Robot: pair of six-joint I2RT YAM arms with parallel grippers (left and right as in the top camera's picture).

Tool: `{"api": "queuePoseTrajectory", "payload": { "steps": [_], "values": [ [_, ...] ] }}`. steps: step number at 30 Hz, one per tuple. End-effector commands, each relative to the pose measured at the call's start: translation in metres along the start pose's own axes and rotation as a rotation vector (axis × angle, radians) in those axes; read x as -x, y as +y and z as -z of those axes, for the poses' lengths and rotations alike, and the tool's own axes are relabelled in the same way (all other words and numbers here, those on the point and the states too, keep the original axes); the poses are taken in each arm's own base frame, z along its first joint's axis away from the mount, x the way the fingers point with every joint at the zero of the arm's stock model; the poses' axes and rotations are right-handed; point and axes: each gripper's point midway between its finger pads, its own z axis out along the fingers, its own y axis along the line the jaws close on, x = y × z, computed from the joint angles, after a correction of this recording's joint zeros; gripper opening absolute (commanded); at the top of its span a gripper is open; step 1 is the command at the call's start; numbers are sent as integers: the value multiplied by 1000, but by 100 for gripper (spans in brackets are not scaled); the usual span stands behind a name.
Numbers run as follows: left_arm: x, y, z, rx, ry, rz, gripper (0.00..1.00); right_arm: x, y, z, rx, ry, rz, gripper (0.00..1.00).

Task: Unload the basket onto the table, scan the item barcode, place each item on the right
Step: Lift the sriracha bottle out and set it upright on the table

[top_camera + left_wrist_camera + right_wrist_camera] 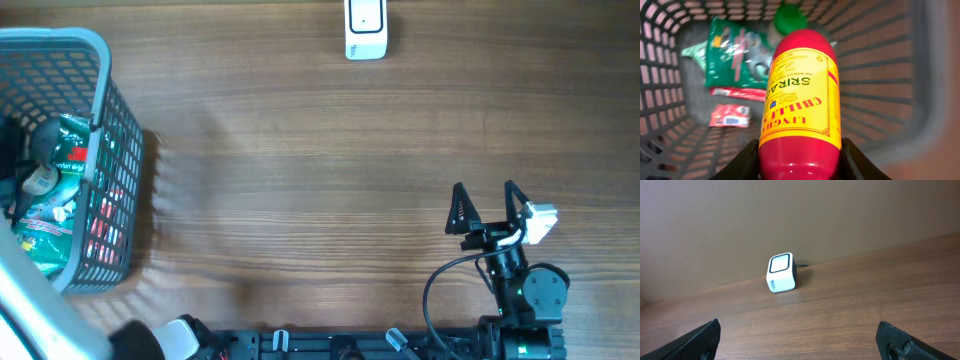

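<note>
1. Your left jaws are partly closed, squeezing the red sauce bottle point(802, 95) by its bottom end.
2. The bottle points straight away from those jaws, green cap point(790, 19) farthest, inside the basket point(880, 60).
3. Your right jaws are wide open and hold nothing.
4. The scanner point(781, 273) sits far across the counter point(300, 150), nearer your right arm.
5. Count: one bottle, one basket, one scanner.

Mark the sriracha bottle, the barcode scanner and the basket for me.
sriracha bottle point(800, 100), left wrist view, on its yellow label.
barcode scanner point(781, 279), right wrist view, on its white body.
basket point(118, 170), overhead view, on its mesh side wall.
</note>
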Motion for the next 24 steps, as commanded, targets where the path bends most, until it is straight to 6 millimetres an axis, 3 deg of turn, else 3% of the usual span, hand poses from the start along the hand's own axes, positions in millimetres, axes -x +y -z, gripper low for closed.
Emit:
{"api": "queuePoseTrajectory", "payload": {
  "steps": [1,4,6,11,15,19,24],
  "values": [
    [-18,-24,70,-283,-26,-53,33,0,5,0,24,-1,4,100],
    [-52,-45,116,-490,3,-158,33,0,5,0,24,-1,4,100],
    [-79,-55,137,-584,45,-245,33,0,5,0,24,-1,5,100],
    [-159,-75,151,-669,241,-492,33,0,5,0,24,-1,4,100],
    [-231,-80,131,-564,379,-706,33,0,5,0,24,-1,5,100],
    [-311,-68,91,-334,516,-935,34,0,5,0,24,-1,4,100],
    [-381,-66,46,-159,612,-1063,36,0,5,0,24,-1,5,100]
  ]
}}
